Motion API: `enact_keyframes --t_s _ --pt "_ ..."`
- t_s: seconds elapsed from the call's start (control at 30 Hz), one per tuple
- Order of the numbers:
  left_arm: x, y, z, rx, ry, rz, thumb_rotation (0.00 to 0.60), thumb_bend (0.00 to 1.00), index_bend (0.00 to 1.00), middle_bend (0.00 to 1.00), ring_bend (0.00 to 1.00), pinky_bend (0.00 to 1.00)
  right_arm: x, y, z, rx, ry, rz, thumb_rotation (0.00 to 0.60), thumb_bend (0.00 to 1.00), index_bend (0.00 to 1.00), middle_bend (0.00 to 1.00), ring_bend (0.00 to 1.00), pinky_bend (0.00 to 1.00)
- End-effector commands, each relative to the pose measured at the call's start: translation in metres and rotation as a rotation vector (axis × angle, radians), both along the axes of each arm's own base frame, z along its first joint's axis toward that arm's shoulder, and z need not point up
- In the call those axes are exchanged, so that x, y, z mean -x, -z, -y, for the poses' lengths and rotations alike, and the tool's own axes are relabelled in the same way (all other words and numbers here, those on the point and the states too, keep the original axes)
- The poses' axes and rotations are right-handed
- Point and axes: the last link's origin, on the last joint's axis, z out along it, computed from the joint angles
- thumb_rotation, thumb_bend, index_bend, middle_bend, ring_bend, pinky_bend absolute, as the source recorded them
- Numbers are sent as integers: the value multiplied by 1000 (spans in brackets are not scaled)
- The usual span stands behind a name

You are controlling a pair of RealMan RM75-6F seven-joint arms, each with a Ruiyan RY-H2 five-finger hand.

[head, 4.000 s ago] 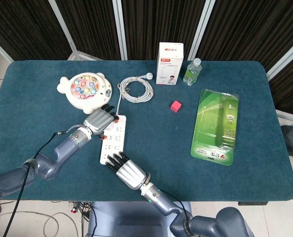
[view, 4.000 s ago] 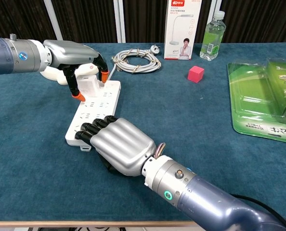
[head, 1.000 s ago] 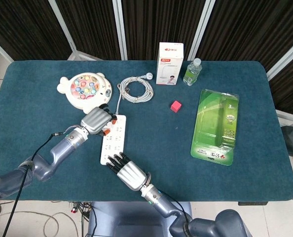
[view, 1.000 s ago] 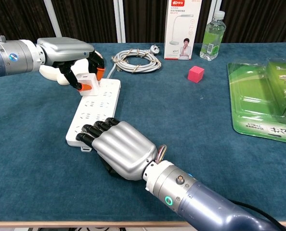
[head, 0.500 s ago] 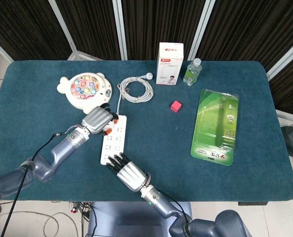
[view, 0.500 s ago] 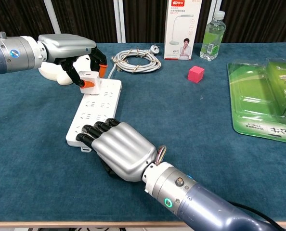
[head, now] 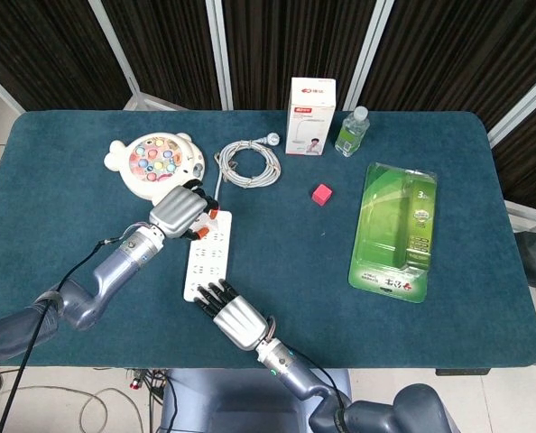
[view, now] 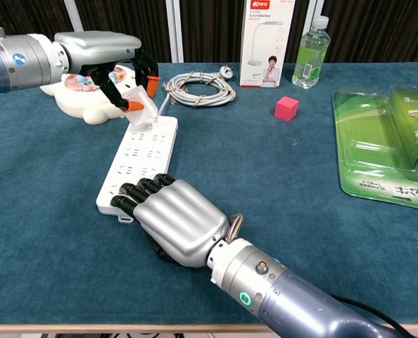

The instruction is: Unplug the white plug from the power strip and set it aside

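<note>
The white power strip point(view: 143, 158) lies lengthwise on the blue table, also seen in the head view as the strip point(head: 208, 258). My left hand point(view: 109, 53) pinches the white plug point(view: 140, 105) between orange-tipped fingers. The plug is tilted and lifted just over the strip's far end; I cannot tell whether its prongs are free of the socket. In the head view the left hand point(head: 180, 210) covers the plug. My right hand point(view: 172, 220) rests palm down on the strip's near end, with its fingers laid flat on it, shown in the head view as the right hand point(head: 233, 312).
A white fish toy point(head: 155, 161) sits just behind my left hand. A coiled grey cable point(head: 247, 163), a white box point(head: 311, 115) and a green bottle point(head: 351, 132) stand at the back. A red cube point(head: 321, 194) and a green blister pack point(head: 396, 231) lie to the right.
My left hand has risen, lifting and tilting the white plug up from the strip's far end. The right hand has stayed on the strip.
</note>
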Motion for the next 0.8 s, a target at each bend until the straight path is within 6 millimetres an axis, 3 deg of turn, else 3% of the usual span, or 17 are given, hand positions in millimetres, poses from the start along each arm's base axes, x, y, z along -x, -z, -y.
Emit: enact_keyframes --t_s 0.03,0.4,0.8 --pt "-3 -5 -1 -12 4 10 600 417 799 864 365 178 -2 -3 1 9 0 11 600 933 253 212 173 221" --pt "-3 -18 2 -37 14 9 600 417 798 863 365 178 -13 -23 12 85 -26 55 600 933 253 212 173 193" --pt "26 -23 14 -69 -29 -37 600 417 787 855 365 178 -14 -68 41 228 -13 104 600 933 228 212 173 170"
